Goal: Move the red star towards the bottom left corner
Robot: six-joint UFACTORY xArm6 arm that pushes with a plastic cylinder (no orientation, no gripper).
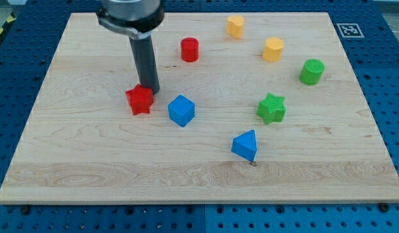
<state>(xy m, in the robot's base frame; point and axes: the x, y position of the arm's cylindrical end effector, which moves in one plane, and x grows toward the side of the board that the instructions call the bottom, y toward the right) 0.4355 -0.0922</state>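
Note:
The red star (140, 100) lies on the wooden board (89, 155), left of the middle. My tip (150, 90) stands just above and to the right of the star, touching or nearly touching its upper right edge. The dark rod rises from there to the view's top. The board's bottom left corner (5, 197) is far down and left of the star.
A blue cube (181, 110) sits right of the star. A red cylinder (189, 50) is above it. A blue triangular block (245, 145), a green star (271, 108), a green cylinder (312, 71) and two yellow blocks (235, 26) (273, 49) lie to the right.

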